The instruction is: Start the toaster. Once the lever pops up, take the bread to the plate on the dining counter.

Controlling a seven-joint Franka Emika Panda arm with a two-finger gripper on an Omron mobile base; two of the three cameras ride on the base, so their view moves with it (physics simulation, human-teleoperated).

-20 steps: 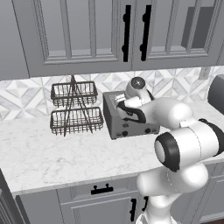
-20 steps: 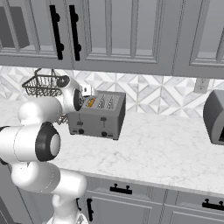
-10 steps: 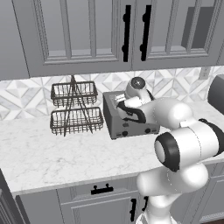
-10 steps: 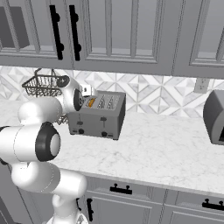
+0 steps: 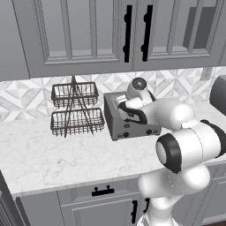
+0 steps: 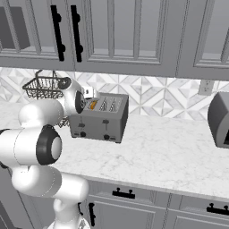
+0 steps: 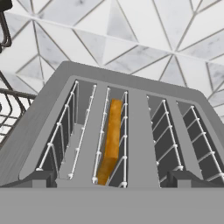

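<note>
Bread (image 7: 110,140) upright inside toaster (image 7: 131,131) slot

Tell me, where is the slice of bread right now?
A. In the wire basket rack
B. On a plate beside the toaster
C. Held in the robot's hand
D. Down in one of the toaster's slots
D: the hand view shows the bread edge-on, sunk in the second slot from the left of the toaster, with the wire guards on either side.
</note>
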